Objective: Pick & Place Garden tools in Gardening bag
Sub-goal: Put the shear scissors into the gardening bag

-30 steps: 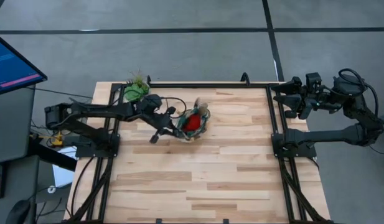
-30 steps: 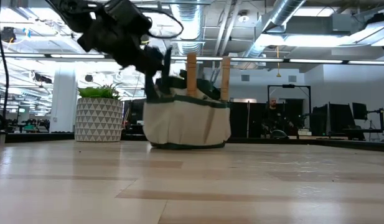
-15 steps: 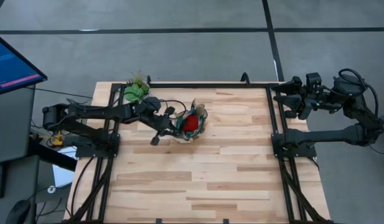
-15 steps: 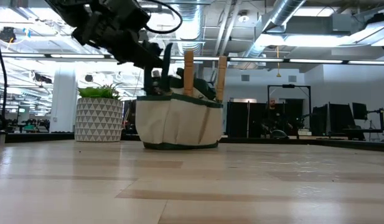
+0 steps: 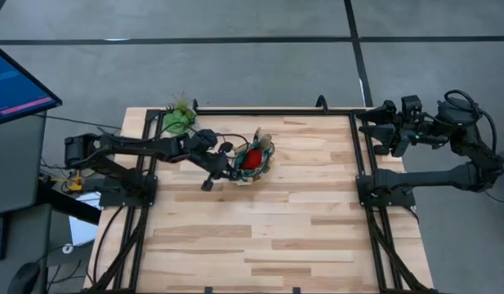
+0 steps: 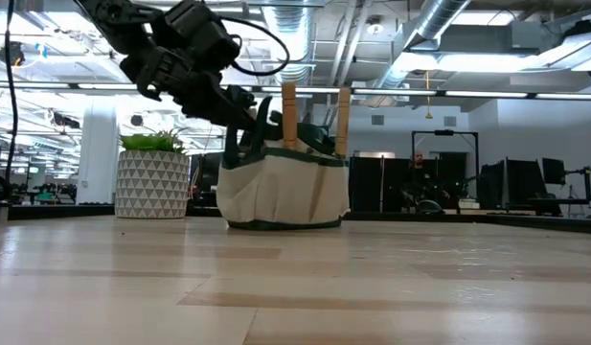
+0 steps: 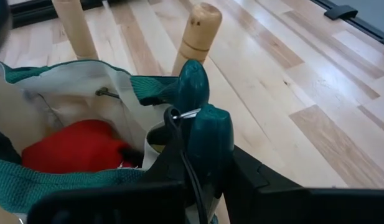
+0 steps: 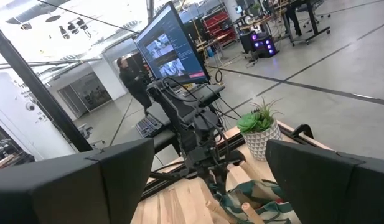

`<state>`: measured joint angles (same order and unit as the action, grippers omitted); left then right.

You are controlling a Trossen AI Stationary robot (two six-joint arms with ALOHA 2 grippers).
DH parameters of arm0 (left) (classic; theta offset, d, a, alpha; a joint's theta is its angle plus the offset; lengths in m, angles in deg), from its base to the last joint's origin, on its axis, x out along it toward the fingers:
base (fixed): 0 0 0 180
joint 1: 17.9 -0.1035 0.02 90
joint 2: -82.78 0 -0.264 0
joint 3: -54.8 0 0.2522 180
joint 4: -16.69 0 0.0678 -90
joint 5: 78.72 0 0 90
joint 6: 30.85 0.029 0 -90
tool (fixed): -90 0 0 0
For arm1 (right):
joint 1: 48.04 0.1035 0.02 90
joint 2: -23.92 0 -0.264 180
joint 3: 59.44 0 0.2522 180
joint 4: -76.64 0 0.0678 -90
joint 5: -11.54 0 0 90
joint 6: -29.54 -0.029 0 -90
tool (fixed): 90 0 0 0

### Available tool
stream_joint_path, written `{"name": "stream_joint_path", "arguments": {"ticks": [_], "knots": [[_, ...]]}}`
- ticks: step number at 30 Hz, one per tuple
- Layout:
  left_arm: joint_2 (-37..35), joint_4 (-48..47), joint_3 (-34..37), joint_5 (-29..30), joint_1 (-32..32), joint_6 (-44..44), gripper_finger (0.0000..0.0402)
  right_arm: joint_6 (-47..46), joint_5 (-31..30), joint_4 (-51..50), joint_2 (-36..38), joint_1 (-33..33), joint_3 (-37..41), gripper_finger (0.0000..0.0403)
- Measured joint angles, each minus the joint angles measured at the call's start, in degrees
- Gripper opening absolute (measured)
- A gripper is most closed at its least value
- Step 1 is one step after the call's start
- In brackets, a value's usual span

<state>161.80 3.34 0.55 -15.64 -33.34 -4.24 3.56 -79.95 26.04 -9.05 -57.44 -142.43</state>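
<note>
Left gripper (image 7: 201, 140) clamps teal-handled pruning shears (image 7: 201, 118) at the gardening bag (image 6: 285, 187) rim — best lowered upright, clear of the wooden handles (image 6: 289, 113), before letting go.

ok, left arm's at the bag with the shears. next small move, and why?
Probably open the fingers and let go. The left gripper holds the pruning shears by their teal handles at the rim of the gardening bag, blades apparently already down in a pocket beside the red item and two wooden handles. The right gripper waits off the table edge.
</note>
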Motion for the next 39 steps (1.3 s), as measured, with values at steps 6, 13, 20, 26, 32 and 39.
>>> {"name": "stream_joint_path", "arguments": {"ticks": [6, 13, 20, 26, 32, 39], "knots": [[-1.1, 0.9, 0.1, 0.2, -0.3, 0.1, 0.0041, 0.4, 0.0, 0.0, 0.0, 0.0, 0.0, 0.0301], [-1.8, 2.1, 0.1, 0.4, -0.7, 2.0, 0.0041, 0.5, 0.0, 0.0, 0.0, 0.0, 0.0, 0.0301], [-1.5, 2.4, 0.1, 0.7, -1.0, 6.0, 0.0055, 0.5, 0.0, 0.0, 0.0, 0.0, 0.0, 0.0301], [-1.6, 2.7, 0.1, 3.1, -1.0, 6.8, 0.0088, 0.5, 0.0, 0.0, 0.0, 0.0, 0.0, 0.0301], [-4.6, 4.4, 0.1, 7.4, -1.2, 6.6, 0.0125, 0.5, 0.0, 0.0, 0.0, 0.0, 0.0, 0.0301], [-5.7, 4.1, 0.1, 7.8, -2.4, 6.6, 0.0117, 0.6, 0.0, 0.0, 0.0, 0.0, 0.0, 0.0301]]}}
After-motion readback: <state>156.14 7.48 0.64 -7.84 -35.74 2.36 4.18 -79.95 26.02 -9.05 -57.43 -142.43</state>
